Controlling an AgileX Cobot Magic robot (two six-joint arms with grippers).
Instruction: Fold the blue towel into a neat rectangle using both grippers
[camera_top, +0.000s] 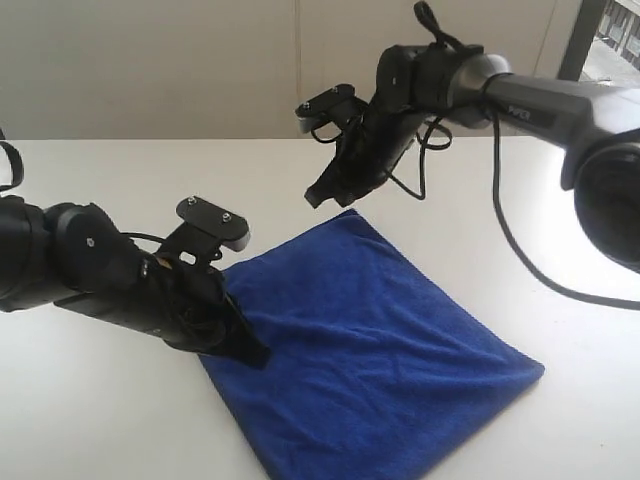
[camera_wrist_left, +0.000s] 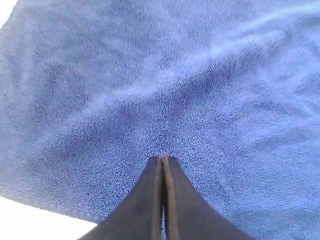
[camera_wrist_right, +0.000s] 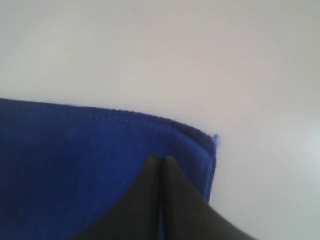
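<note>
A white table (camera_top: 90, 420) before a pale wall (camera_top: 150, 60) bears the blue towel (camera_top: 380, 350). Both sets of jaws are closed and empty: left gripper (camera_top: 250, 352) at the towel's left edge, right gripper (camera_top: 318, 197) above its far corner.

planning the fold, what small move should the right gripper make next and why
Probably open the right gripper: its jaws are shut over the far corner of the blue towel, so it cannot pinch yet. The left gripper, also shut, is at the left edge.

Desk clearance
White desk (camera_top: 100, 420) lies open around the royal-blue microfibre towel (camera_top: 400, 360); black left claw (camera_top: 255, 355) blocks its left edge, right claw (camera_top: 318, 195) its far corner.
</note>
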